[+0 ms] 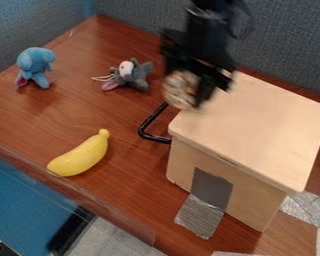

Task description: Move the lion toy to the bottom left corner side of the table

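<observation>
Your arm (207, 27) is black all over, with a soft grey sheen along its upper section (206, 17), which looks rounded, almost like a short, thick tube. Beside that, you have a thin dark loop that looks like a cable (245, 22), bowing out from the body. Lower down, your black gripper (191, 97) is broader and more angular, with blocky, uneven outlines and small parts that jut out at its sides. Its finger on the box's side is dark, narrow and long. Small fittings on these black surfaces are too indistinct for you to make out.
</observation>
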